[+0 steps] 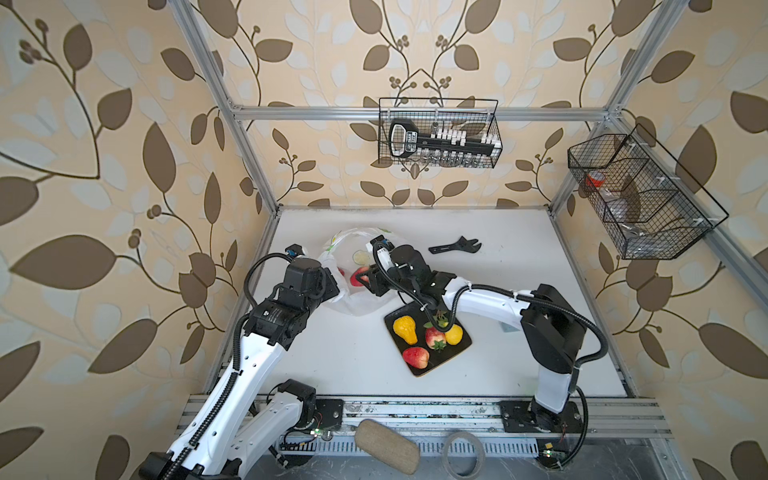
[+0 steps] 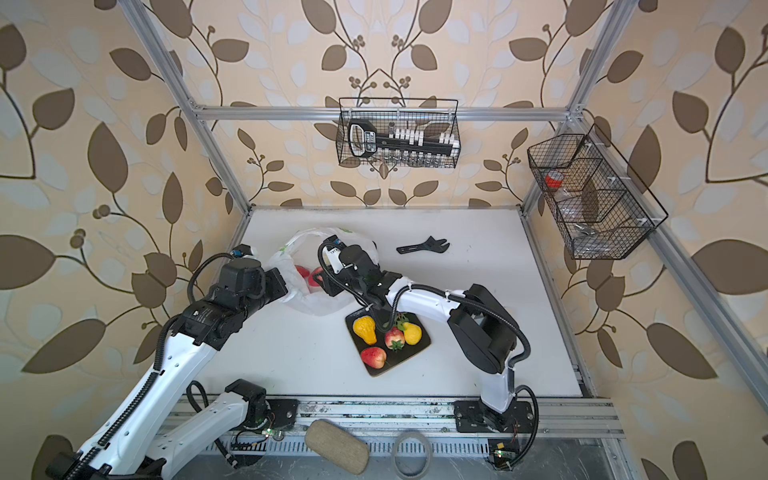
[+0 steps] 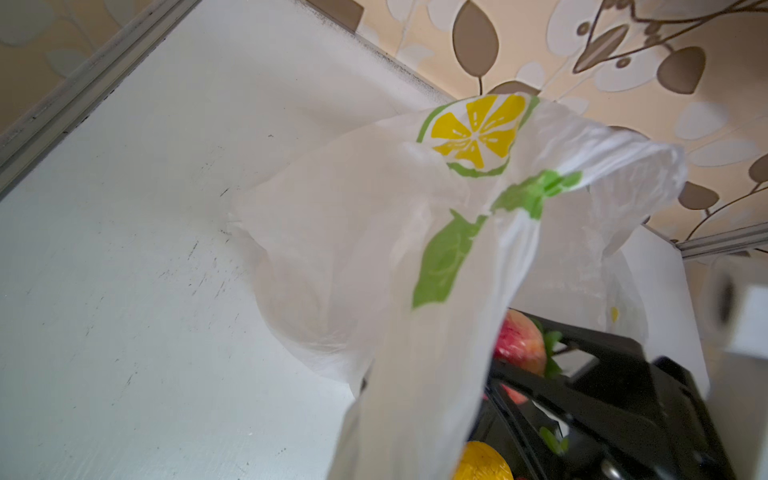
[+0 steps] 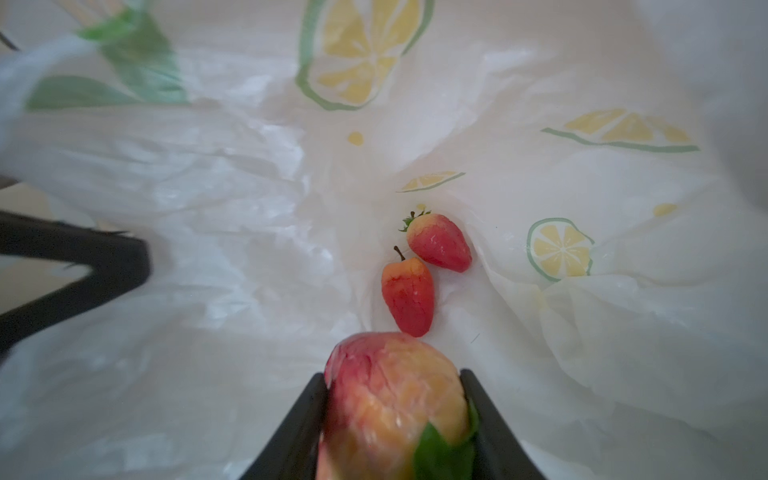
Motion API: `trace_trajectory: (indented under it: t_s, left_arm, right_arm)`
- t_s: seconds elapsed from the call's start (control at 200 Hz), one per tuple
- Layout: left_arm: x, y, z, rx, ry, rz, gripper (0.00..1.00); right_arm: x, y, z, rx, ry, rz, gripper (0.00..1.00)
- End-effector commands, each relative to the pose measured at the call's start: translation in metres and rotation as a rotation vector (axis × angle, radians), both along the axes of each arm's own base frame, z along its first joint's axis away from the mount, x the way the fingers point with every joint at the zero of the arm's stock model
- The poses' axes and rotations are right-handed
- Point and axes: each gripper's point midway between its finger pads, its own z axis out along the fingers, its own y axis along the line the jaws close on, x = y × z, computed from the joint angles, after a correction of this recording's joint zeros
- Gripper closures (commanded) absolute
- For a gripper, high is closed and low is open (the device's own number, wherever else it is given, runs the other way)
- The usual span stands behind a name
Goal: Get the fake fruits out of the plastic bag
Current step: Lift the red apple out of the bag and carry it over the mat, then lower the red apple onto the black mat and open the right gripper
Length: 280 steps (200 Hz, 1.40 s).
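The white plastic bag (image 1: pixel 353 299) with lemon prints lies at the table's middle left, its mouth lifted. My left gripper (image 1: pixel 333 286) is shut on the bag's edge; in the left wrist view the stretched bag (image 3: pixel 415 332) hides the jaws. My right gripper (image 4: pixel 392 374) reaches into the bag, shut on a red-and-yellow fake fruit (image 4: pixel 395 399) with a green leaf, seen in a top view as that fruit (image 1: pixel 358 276). Two red strawberries (image 4: pixel 438 249) (image 4: pixel 409 295) lie deeper inside the bag. On the black tray (image 1: pixel 428 368) sit a yellow pear (image 1: pixel 405 329), a lemon (image 1: pixel 454 334) and two red fruits (image 1: pixel 435 337) (image 1: pixel 415 357).
A black wrench (image 1: pixel 455 245) lies behind the right arm. Wire baskets hang on the back wall (image 1: pixel 438 133) and on the right frame (image 1: pixel 640 195). A beige pad (image 1: pixel 386 446) and a tape ring (image 1: pixel 463 453) rest below the front rail.
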Motion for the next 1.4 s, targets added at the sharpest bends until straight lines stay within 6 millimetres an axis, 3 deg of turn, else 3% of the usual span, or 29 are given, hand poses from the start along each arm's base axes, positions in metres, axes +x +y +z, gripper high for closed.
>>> trace_trajectory:
  t_s: [0.0,0.12,0.295,0.41,0.625,0.69,0.83,1.17,1.395]
  left_arm:
    - [0.004,0.005,0.002,0.008,-0.027,0.034,1.0]
    - [0.003,0.006,0.0,0.014,-0.021,0.033,1.0]
    - [0.004,0.003,-0.001,0.009,-0.02,0.022,1.0]
    - [0.003,0.002,0.0,0.015,-0.017,0.009,1.0]
    - [-0.003,0.0,0.003,0.015,-0.019,-0.017,1.0]
    - [-0.004,0.0,0.003,0.013,-0.016,-0.022,1.0]
    - [-0.007,0.0,0.003,0.011,-0.014,-0.025,1.0]
    - [-0.011,-0.008,0.001,-0.002,0.007,-0.073,1.0]
    - [-0.015,-0.008,0.003,0.01,0.007,-0.095,1.0]
  right_arm:
    - [-0.018,-0.005,0.026,0.04,-0.084,0.045,0.63]
    - [-0.039,-0.014,0.035,0.046,-0.107,0.073,0.63]
    - [-0.066,-0.045,0.04,0.043,-0.115,0.049,0.63]
    - [-0.076,-0.077,0.022,-0.039,-0.09,-0.044,0.63]
    - [-0.07,-0.169,-0.037,-0.231,0.026,-0.425,0.63]
    - [-0.072,-0.181,-0.052,-0.258,0.058,-0.472,0.64]
    - [-0.077,-0.182,-0.07,-0.275,0.1,-0.483,0.65]
    - [-0.066,-0.173,-0.114,-0.423,0.118,-0.504,0.61]
    - [-0.072,-0.165,-0.123,-0.434,0.128,-0.474,0.45]
